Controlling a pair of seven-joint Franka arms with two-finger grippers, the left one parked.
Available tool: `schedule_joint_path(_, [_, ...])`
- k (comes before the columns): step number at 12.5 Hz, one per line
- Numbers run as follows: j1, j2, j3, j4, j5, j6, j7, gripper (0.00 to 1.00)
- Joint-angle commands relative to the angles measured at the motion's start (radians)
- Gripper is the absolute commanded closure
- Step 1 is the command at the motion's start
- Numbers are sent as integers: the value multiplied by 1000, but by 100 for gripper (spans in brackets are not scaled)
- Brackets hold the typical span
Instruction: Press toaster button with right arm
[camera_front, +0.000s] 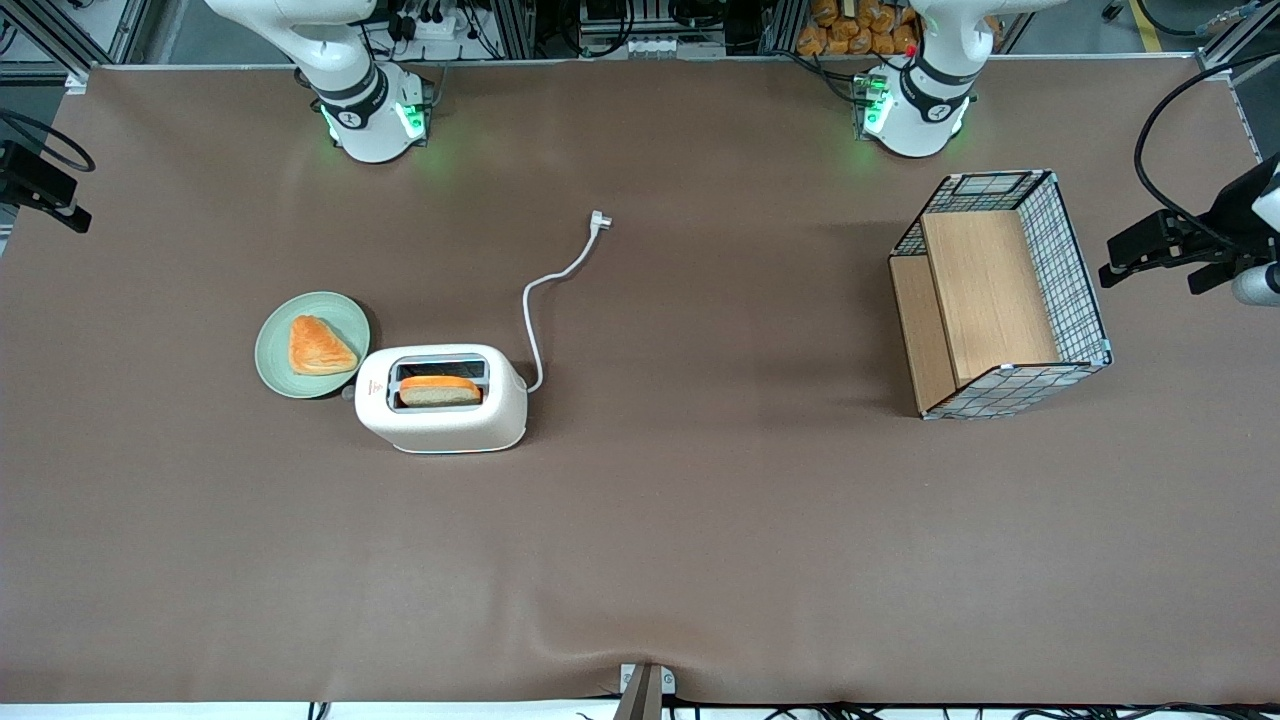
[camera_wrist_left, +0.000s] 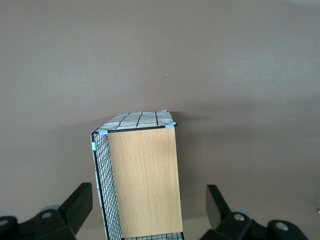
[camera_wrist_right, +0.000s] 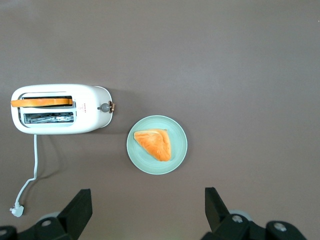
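Nearest the front camera, the toaster (camera_front: 441, 398) is sitting on the brown table (camera_front: 700, 560) with one slice of bread (camera_front: 440, 390) standing in the slot closer to that camera. Its lever (camera_wrist_right: 105, 106) is sticking out of the end facing the green plate (camera_front: 275, 350), which is lying just beside the toaster at about ten o'clock from it and carrying a triangular pastry (camera_front: 319, 346). A white cord (camera_front: 545, 290) is trailing off toward one o'clock. The right arm's gripper (camera_wrist_right: 147, 212) is hovering high above the plate, jaws spread wide and holding nothing. Descending from here, a finger is likely to clip the plate or miss the small lever, since the two are sitting so close. A sideways push could also slide the light toaster.
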Motion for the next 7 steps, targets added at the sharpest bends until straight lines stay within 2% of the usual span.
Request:
schedule_joint_path(1, [3,-6,1,-2,-14,-20,4,0])
schedule_joint_path(7, [-5,5,-5,-3,-14,-23,18,0])
